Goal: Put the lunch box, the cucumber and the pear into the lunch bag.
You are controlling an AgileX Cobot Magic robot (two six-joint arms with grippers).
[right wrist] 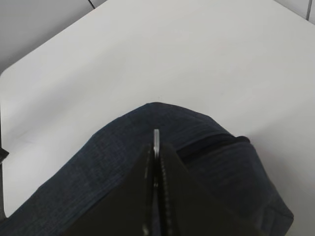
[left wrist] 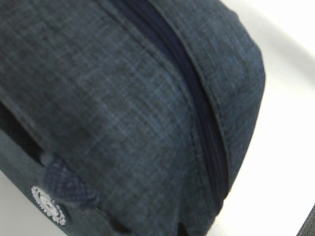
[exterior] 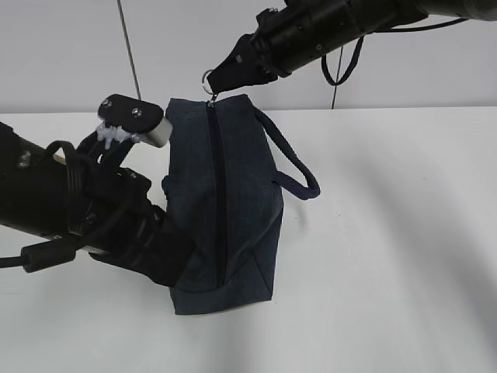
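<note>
The dark navy lunch bag (exterior: 241,202) lies on the white table, its zipper (exterior: 218,194) closed along the whole top. My right gripper (exterior: 216,84) is shut on the metal ring pull (exterior: 208,77) at the bag's far end; its jaws pinch the ring (right wrist: 156,135) in the right wrist view. My left gripper (exterior: 177,268) is pressed onto the bag's near left side and grips the fabric. The bag (left wrist: 123,98) fills the left wrist view and hides the fingertips. The lunch box, cucumber and pear are out of view.
The bag's looped handle (exterior: 293,169) hangs off its right side. The white table (exterior: 404,249) stretches to the right and front. A thin black cable (exterior: 128,47) runs up the back wall.
</note>
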